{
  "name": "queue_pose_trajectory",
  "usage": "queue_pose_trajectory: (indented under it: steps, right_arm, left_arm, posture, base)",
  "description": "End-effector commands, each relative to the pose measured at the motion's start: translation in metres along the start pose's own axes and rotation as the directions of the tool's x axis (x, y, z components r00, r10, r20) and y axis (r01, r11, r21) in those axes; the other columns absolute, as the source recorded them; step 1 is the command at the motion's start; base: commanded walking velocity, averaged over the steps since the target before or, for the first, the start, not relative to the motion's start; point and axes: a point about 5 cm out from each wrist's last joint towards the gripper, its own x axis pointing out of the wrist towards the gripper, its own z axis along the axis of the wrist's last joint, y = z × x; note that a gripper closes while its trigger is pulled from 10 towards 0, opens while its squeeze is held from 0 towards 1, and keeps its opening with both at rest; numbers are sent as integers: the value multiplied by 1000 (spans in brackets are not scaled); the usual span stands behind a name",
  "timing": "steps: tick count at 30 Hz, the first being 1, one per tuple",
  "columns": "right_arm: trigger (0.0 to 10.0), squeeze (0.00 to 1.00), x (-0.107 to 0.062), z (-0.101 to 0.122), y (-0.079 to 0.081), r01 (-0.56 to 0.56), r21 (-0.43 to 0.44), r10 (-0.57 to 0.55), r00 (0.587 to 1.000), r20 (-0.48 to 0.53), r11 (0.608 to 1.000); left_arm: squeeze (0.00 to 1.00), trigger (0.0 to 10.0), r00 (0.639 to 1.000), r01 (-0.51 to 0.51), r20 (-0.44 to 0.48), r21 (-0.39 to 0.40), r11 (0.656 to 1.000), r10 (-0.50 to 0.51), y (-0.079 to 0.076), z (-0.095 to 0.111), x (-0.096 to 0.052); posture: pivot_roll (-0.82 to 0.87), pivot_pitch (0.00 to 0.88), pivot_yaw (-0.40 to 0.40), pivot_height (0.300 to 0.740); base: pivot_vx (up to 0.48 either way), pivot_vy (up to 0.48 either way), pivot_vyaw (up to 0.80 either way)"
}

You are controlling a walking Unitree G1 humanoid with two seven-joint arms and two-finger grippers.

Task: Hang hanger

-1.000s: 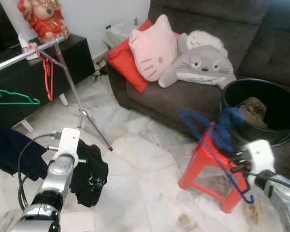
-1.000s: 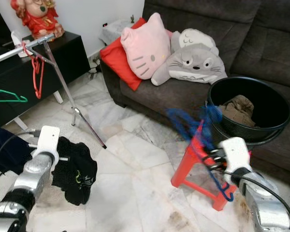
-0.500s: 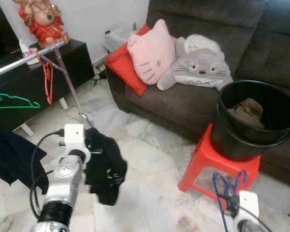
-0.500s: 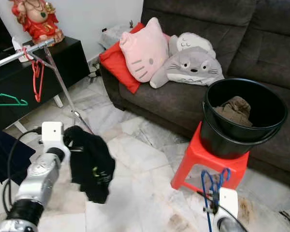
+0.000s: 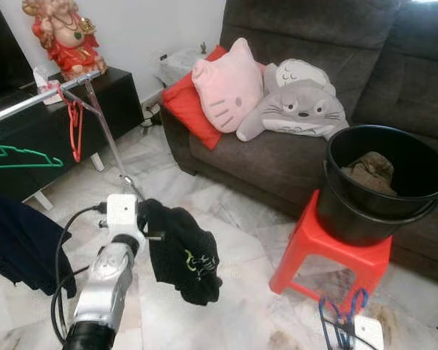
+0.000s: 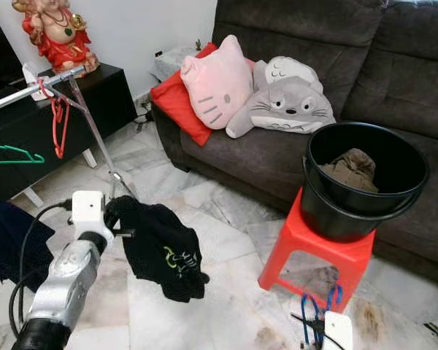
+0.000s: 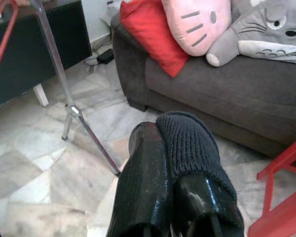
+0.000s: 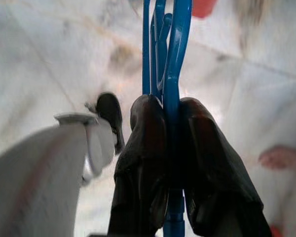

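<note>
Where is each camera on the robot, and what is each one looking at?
Left eye view: on the head, looking down at the sofa, black bucket on the red stool and the clothes rail; only the left silver arm shows.
Right eye view: beside it, the same scene.
Left wrist view: on the left arm, looking along the left claw, shut on a black garment, toward the sofa.
Right wrist view: on the right arm, looking down past the right claw, shut on a blue hanger, at the floor.
Both eyes share the garment and hanger.

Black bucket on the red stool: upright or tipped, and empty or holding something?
Upright. The black bucket sits level on the red stool, mouth up, with brownish crumpled cloth inside.
</note>
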Motion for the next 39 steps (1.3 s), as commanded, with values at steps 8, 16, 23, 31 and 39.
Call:
queue_pose_trajectory:
  steps: [8, 16, 23, 31, 39]
  right_arm:
    - [10000, 0, 1, 12, 0, 2, -1, -2, 999, 51, 1000]
    - [10000, 0, 0, 8, 0, -13, -31, 14, 999, 37, 999]
    - [10000, 0, 1, 8, 2, -15, -14, 16, 999, 42, 1000]
    - [10000, 0, 1, 7, 5, -24, -6, 24, 999, 45, 1000]
    - [10000, 0, 1, 7, 6, -30, -6, 30, 999, 45, 1000]
  left_arm:
    - [0, 10000, 996, -35, -77, 136, 990, 46, 38, -31, -29]
    - [0, 10000, 953, -65, -288, 107, 992, 93, 48, -78, -36]
    - [0, 10000, 820, -57, -559, 131, 990, 121, 49, -126, -58]
    - [0, 10000, 724, -152, -660, 130, 980, 200, 49, -149, -79]
    - [0, 10000, 693, -158, -691, 135, 978, 207, 57, -157, -94]
  posture:
    - [-98, 16, 33, 740]
    - [-90, 19, 24, 740]
    - [-98, 22, 30, 740]
    - [-107, 33, 26, 740]
    - [-109, 28, 29, 740]
  base:
    - [0, 0, 0]
    - [0, 0, 0]
    - [0, 0, 0]
    - [0, 0, 0]
    - [0, 0, 0]
